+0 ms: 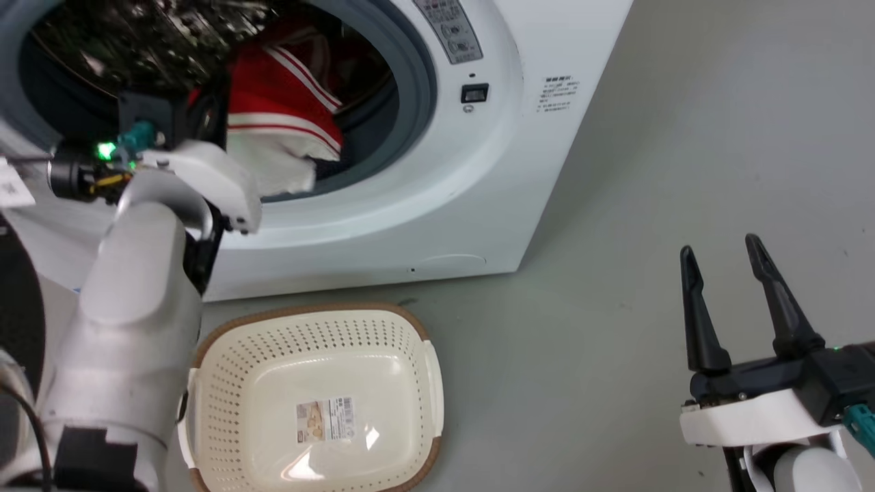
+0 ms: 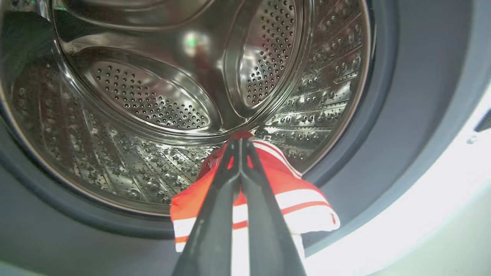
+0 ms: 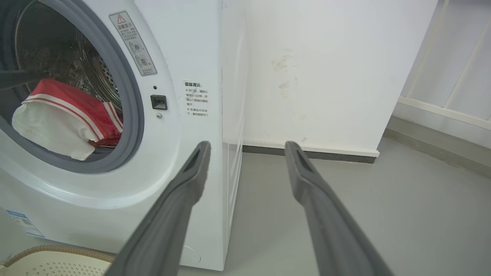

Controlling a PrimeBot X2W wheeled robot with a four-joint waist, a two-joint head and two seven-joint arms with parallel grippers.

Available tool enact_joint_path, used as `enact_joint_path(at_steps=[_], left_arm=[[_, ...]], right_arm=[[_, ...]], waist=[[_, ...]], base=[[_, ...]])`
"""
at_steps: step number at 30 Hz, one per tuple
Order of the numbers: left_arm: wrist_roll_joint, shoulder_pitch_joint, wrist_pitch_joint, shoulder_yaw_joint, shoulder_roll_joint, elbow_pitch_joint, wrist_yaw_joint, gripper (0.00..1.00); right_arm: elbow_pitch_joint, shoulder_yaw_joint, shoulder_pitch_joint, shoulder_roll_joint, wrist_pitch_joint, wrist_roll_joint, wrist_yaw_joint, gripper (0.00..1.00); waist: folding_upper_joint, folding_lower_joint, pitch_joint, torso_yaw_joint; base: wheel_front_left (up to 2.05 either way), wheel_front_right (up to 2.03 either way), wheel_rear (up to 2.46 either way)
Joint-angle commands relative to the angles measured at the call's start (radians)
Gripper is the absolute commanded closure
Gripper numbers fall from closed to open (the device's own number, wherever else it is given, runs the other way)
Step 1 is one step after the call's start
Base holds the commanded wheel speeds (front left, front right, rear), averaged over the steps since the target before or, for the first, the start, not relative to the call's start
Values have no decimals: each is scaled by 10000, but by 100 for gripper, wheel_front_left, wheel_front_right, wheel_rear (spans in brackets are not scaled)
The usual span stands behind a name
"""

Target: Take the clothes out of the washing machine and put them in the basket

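fig. unloading a front-loading washer, three views.

head view: the washing machine (image 1: 478, 178) stands at the far left, its round grey-rimmed porthole uncovered. the clothes (image 1: 287, 102), red with white stripes and a white panel, lie bunched inside the porthole toward its right side. the white panel drapes over the near lip of the grey seal. the pale left forearm rises from the near left and reaches into the opening. the basket (image 1: 307, 311) sits on the grey floor (image 1: 615, 328) just in front of the machine, below the porthole. a paper label (image 1: 326, 419) lies on its bottom. the right gripper (image 1: 718, 246) hangs over the floor at the near right, well apart from machine and basket, its two fingers spread wide.

left wrist view: the left gripper (image 2: 240, 140) points into the perforated steel drum (image 2: 145, 99). its two fingers are pressed together, pinching a fold of the red fabric at their tips. the rest of the garment hangs beneath them across the seal.

right wrist view: the parted fingers frame the machine's right front corner and a white wall (image 3: 326, 76) beyond.
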Motion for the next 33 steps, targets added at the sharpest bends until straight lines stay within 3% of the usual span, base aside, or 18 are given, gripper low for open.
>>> enact_joint_path(at_steps=[1, 9, 18, 19, 33], left_arm=[[-34, 580, -44, -14, -12, -473, 15, 100], [-165, 2346, 18, -100, 120, -2973, 37, 100], [-311, 3717, 1055, -111, 443, -6170, 262, 100], [-365, 4071, 1373, -89, 553, -6997, 347, 100], [-689, 6065, 2729, 20, 1019, -10463, 837, 100]], right_arm=[[68, 3, 213, 7, -24, -82, -7, 0], [155, -24, 769, 7, -24, -226, -7, 0], [242, 3, 1190, 5, -24, -285, -7, 0], [250, 24, 1251, 7, -24, -263, -7, 0], [235, 79, 1351, 7, -24, -186, -7, 0]], waist=[[-1, 2, -473, 267], [-1, 2, -1289, 566], [-1, 2, -1873, 785], [-1, 2, -1976, 821], [-1, 2, -2077, 927]], base=[[0, 0, 0], [0, 0, 0], [0, 0, 0], [0, 0, 0], [0, 0, 0]])
